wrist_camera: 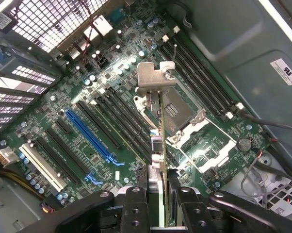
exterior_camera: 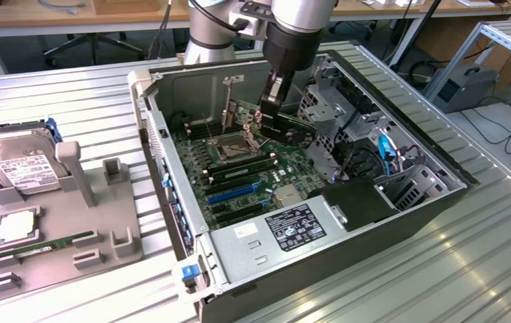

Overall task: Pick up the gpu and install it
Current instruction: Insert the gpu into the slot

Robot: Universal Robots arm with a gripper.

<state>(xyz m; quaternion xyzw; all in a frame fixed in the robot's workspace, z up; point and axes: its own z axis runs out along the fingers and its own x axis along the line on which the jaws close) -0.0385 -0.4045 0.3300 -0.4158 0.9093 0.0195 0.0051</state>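
Note:
My gripper (wrist_camera: 158, 194) reaches down into the open computer case (exterior_camera: 417, 208) and is shut on the gpu (wrist_camera: 161, 126), a thin dark green card seen edge-on between the two black fingers (wrist_camera: 136, 206). Its silver bracket (wrist_camera: 149, 77) points away from the wrist. In the exterior view the gpu (exterior_camera: 289, 128) hangs upright from the gripper (exterior_camera: 273, 111), above the motherboard (exterior_camera: 237, 175) near the CPU socket (wrist_camera: 177, 109). The card is clear of the board, and the long blue expansion slot (wrist_camera: 88, 133) and the black slots lie off to one side of it.
On the exterior view's left a grey holder tray (exterior_camera: 66, 229) carries a hard drive (exterior_camera: 17, 165), a CPU (exterior_camera: 17, 229) and a RAM stick (exterior_camera: 53, 243). Inside the case, a drive cage (exterior_camera: 327, 108), cables (exterior_camera: 386, 151) and the power supply (exterior_camera: 278, 232) crowd the board.

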